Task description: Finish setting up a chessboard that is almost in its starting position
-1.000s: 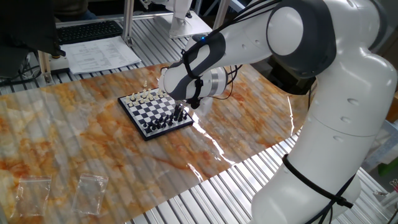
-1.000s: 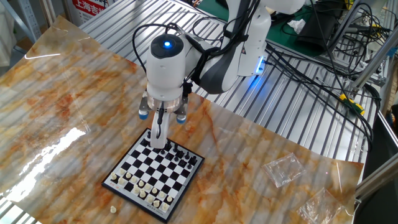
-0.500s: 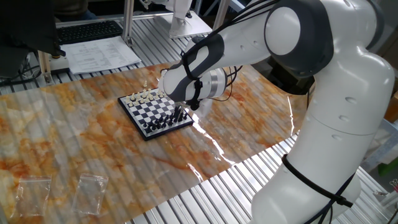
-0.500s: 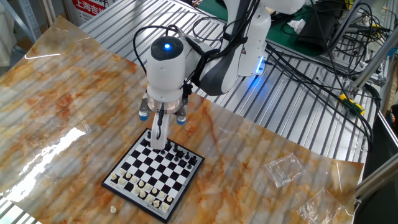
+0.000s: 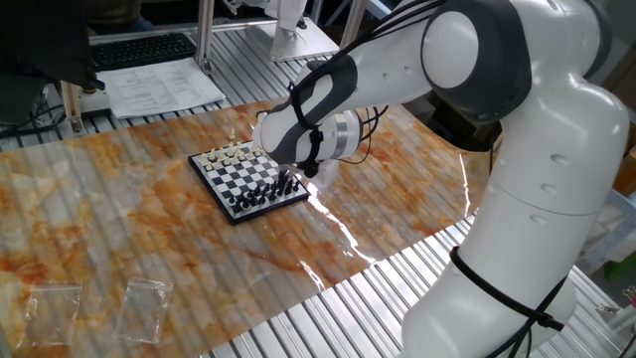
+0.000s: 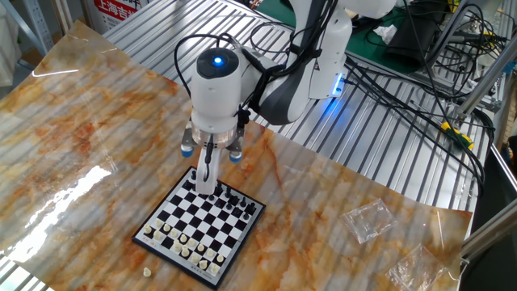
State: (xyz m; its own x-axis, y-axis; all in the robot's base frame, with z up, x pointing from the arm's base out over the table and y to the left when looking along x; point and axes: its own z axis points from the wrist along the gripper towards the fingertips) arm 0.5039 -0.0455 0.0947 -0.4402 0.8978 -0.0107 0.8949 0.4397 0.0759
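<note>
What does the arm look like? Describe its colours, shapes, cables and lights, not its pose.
The arm is glossy white with rounded shells and dark grey joint bands. Its wrist is a white cylinder with a glowing blue light on top, and black cables loop around it. The gripper has slim pale fingers below small blue knobs.

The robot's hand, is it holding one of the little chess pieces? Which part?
It cannot be told. The hand is down at the black pieces' end of the chessboard, but its fingertips hide whatever might be between them.
</note>
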